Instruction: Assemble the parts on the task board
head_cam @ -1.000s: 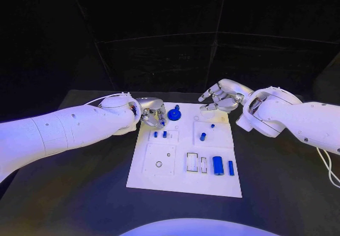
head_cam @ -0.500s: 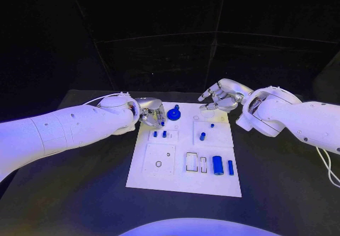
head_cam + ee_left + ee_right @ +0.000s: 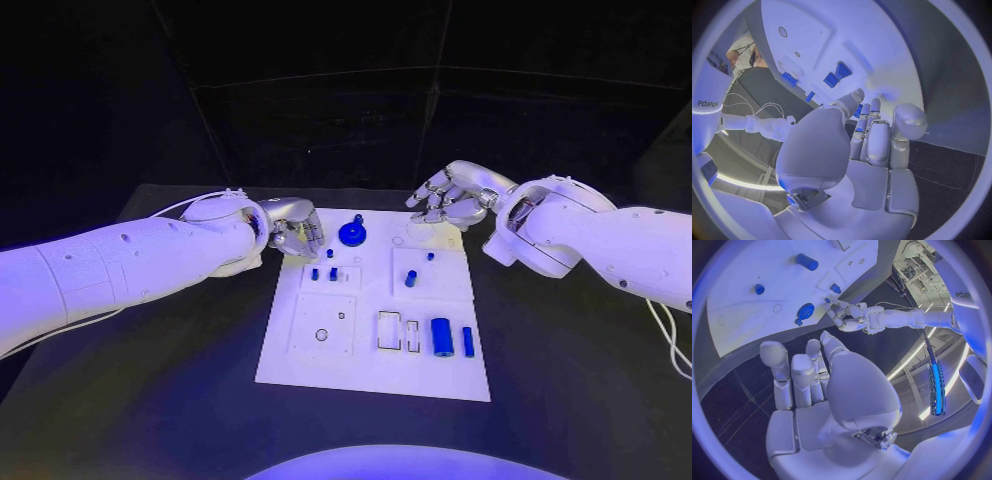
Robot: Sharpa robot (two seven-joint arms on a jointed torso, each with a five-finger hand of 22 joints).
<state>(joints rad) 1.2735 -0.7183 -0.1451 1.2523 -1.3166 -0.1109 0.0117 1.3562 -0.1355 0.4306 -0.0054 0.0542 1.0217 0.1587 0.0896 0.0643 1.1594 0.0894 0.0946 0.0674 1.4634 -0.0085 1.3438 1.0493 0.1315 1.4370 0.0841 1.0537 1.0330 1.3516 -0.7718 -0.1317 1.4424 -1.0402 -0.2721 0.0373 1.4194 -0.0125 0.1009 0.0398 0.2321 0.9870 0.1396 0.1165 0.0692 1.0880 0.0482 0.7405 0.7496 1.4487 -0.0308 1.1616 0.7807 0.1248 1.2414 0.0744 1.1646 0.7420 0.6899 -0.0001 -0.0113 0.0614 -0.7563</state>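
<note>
From my console, the white rectangular task board (image 3: 378,365) lies lengthwise in the middle of the black table (image 3: 144,400), with bare dark surface along both long edges and in front of its near edge. Its near strip is plain white; the small blue parts sit farther up: a fat blue cylinder (image 3: 443,336) and a slim blue bar (image 3: 467,341) beside the rectangular slots, short blue pegs (image 3: 332,273) in the left block, and a round blue knob (image 3: 352,235) near the far edge.

My left robot hand (image 3: 293,232) hovers over the board's far left corner, just beside the knob, fingers curled loosely downward and apart, holding nothing (the wrist camera shows the fingertips (image 3: 859,95) above the white surface, whether touching I cannot tell). My right robot hand (image 3: 453,200) hangs over the far right corner, palm tilted toward the board, fingers spread and empty.
</note>
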